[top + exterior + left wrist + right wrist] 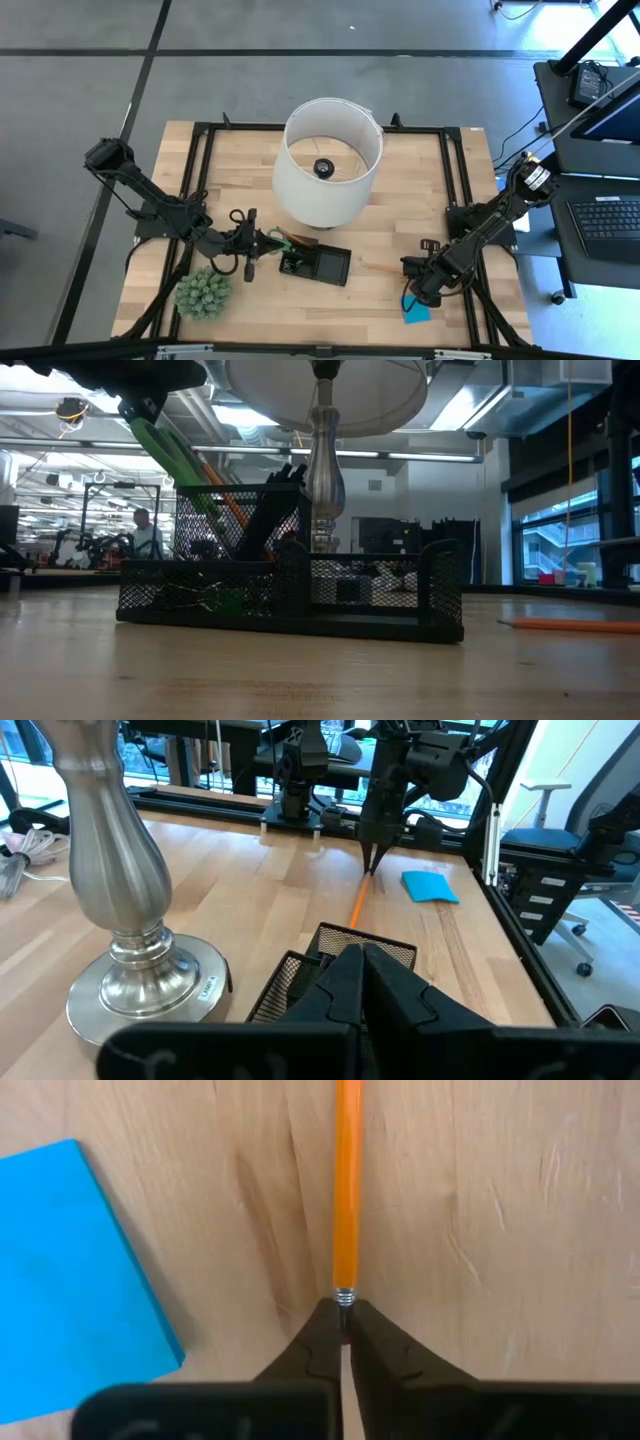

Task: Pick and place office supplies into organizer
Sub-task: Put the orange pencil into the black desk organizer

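The black mesh organizer [322, 266] [300, 585] sits near the table's near edge, below the lamp. My left gripper [264, 243] [362, 965] hovers at its left end, shut on the green-handled scissors [175, 455], which slant down into the left compartment. Other dark items stand in that compartment. The orange pencil [380, 267] [347, 1180] lies flat on the table to the organizer's right. My right gripper [409, 271] [345, 1315] is shut on the pencil's end. The blue sticky-note pad [416, 313] [70, 1270] lies flat just beside it. My left gripper holds the scissors by their upper end [148, 422], coming from the table's left and above. The fingers themselves hide the place of contact. The scissors hang tilted, their lower end [222, 510] inside the organizer's left compartment. My right gripper pinches the pencil's metal-banded end [345, 1296] between its two fingertips. It comes from above, pointing down, as the left wrist view shows [372, 868]. The pencil lies flat on the table, stretching away from the fingers toward the organizer.
A lamp with a big white shade [330, 160] and a metal base [130, 920] stands mid-table, right behind the organizer. A spiky green plant ball [203, 293] sits near the left near corner. A person [145, 532] shows far off in the room.
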{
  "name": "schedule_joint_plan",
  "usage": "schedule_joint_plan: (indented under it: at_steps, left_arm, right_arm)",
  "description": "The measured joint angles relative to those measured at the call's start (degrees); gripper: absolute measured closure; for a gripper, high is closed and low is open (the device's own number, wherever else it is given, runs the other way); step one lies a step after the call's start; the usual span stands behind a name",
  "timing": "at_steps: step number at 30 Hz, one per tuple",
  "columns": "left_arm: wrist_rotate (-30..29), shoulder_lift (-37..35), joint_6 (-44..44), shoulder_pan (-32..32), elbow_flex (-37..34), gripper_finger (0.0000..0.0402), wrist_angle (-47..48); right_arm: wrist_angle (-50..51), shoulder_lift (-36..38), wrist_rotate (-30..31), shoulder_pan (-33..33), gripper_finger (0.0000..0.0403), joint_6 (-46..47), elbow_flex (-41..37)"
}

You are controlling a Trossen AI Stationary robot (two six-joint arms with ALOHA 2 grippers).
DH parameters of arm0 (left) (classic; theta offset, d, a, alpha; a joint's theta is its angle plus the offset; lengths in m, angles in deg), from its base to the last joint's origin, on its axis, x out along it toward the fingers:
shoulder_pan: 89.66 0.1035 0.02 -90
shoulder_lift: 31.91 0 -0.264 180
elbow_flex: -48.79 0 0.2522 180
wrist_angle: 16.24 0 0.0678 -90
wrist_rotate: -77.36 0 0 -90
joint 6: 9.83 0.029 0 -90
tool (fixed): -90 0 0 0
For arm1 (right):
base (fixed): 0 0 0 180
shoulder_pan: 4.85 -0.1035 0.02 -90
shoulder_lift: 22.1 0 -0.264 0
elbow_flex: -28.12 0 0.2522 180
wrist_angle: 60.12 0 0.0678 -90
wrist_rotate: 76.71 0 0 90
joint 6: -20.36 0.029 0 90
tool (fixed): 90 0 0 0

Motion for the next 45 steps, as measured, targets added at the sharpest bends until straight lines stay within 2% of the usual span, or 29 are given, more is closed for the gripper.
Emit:
schedule_joint_plan:
  at_steps: [12, 24, 30, 34, 40, 45]
  left_arm:
    - [0.00, 0.00, 0.04, 0.01, 0.00, 0.0400, 0.00]
    - [0.01, 0.00, 0.03, 0.01, 0.00, 0.0400, 0.00]
    - [-0.04, 0.00, 0.11, 0.00, 0.00, 0.0396, -0.02]
    - [1.58, 0.00, 2.62, 0.02, 0.00, 0.0377, -1.77]
    - [8.24, 0.71, 11.50, 0.01, 0.34, 0.0329, -12.62]
    - [12.54, 5.63, 20.95, 0.00, 6.83, 0.0293, -13.48]
  right_arm:
    - [6.98, 0.59, 0.86, 0.33, 0.0391, -1.18, 4.39]
    - [10.45, 0.86, -4.19, 0.15, 0.0391, -0.02, 9.91]
    - [13.52, 0.96, -9.47, 0.11, 0.0392, 0.04, 14.26]
    - [13.98, 0.96, -11.04, 0.11, 0.0392, 1.39, 17.91]
    - [14.22, 1.01, -11.01, 0.91, 0.0392, 4.70, 23.59]
    - [14.27, 1.05, -10.93, 2.55, 0.0392, 7.92, 27.55]
